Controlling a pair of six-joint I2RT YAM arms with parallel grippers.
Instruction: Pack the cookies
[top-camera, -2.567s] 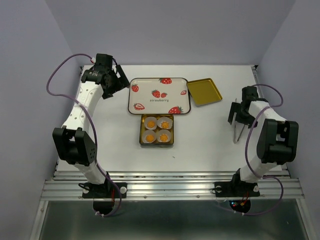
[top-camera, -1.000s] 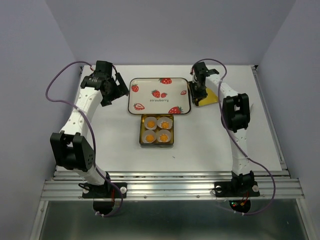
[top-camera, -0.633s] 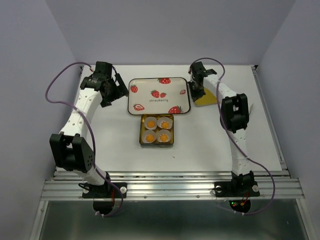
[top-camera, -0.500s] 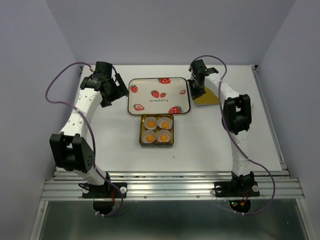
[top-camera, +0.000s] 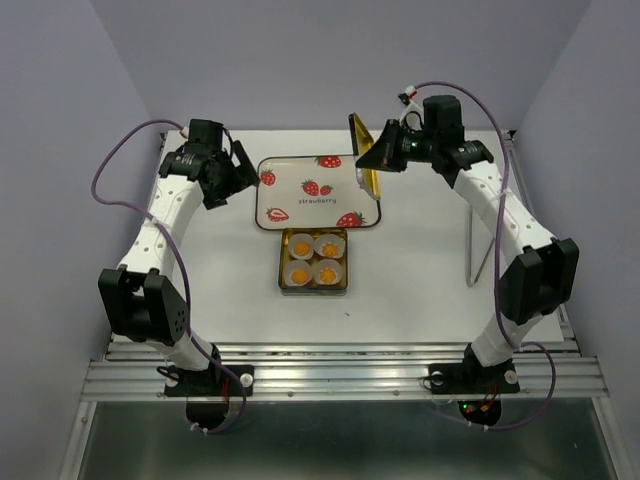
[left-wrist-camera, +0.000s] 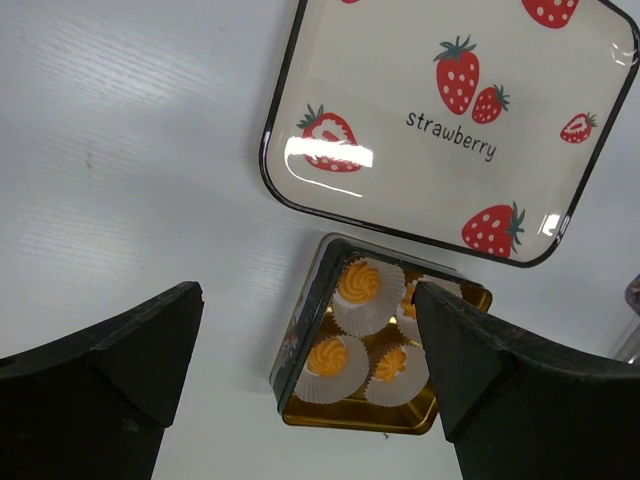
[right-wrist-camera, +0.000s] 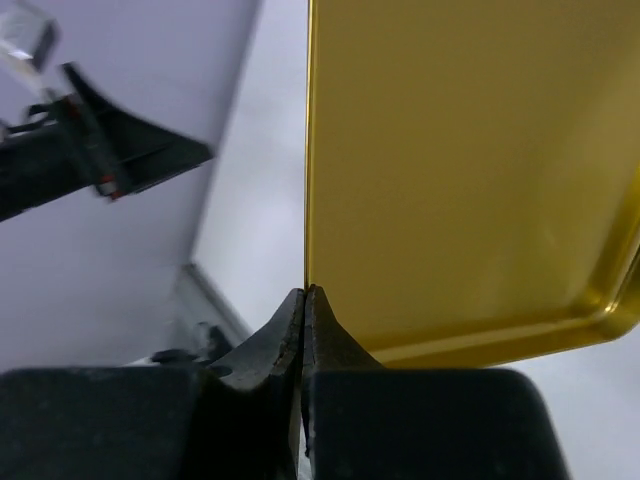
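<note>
Right wrist view puts us at the closed jaws first: the right gripper (right-wrist-camera: 303, 295) is pinched tight on the thin rim of the gold lid (right-wrist-camera: 470, 170), with no gap showing between the fingers beyond the metal itself. From the top camera we see that lid held off the table (top-camera: 420, 270), turned nearly on edge, hanging above the right border of the strawberry tray (top-camera: 300, 200).

Across the tray, the left gripper (top-camera: 240, 172) hovers with its jaws spread wide and nothing between them. Its own camera looks down between the two fingers at the tray and, nearer the arm bases, at the gold tin (left-wrist-camera: 305, 330).

The cookies (left-wrist-camera: 360, 282) sit in that tin, all four of them, each in a white paper cup (left-wrist-camera: 330, 375), filling it two by two. The tin rests on the table just below the tray's near edge, close to it but apart as far as we can tell.

We judge the filling to be done and the closing to be the step in hand: the lid is up and carried, not yet over the tin. The next move, as we read it, calls for bringing the lid toward the arm bases, turning it flat with its hollow side down, squaring its corners to the tin, and lowering it evenly so the rim seats without tipping a cup. The left arm could steady the tin.
</note>
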